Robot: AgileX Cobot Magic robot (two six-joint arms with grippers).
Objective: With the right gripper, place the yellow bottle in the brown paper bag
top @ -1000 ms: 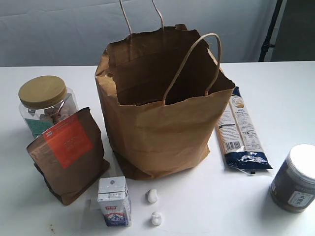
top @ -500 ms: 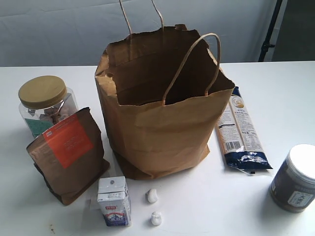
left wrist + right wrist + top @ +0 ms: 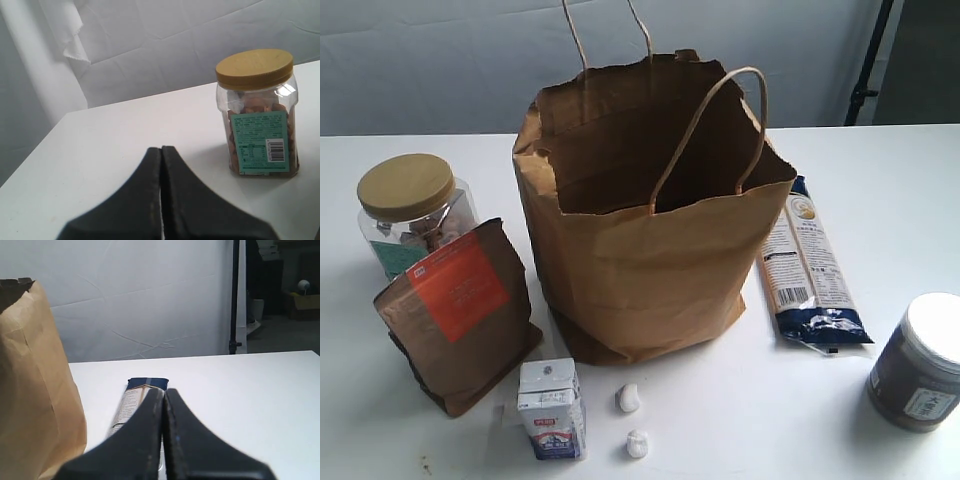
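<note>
Bag (image 3: 650, 265) floor hidden, far handle (image 3: 578, 40) cropped, dark jar (image 3: 918, 365) clipped

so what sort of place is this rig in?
Probably a staged lab or studio bench, not a shop: white cloth backdrop, a black stand at its edge, groceries set round a paper bag on a white table.

Setting: staged test or studio area, not a home.
Evidence: plain white worktop (image 3: 880, 190); creased white cloth backdrop (image 3: 440, 70) hung along its far side; black stand pole (image 3: 868, 70) at far right; dim back room (image 3: 280, 325) with boxes beyond the cloth's edge.
Props on the worktop: brown paper bag (image 3: 650, 270), gold-lidded jar (image 3: 410, 210), long blue packet (image 3: 810, 265).
</note>
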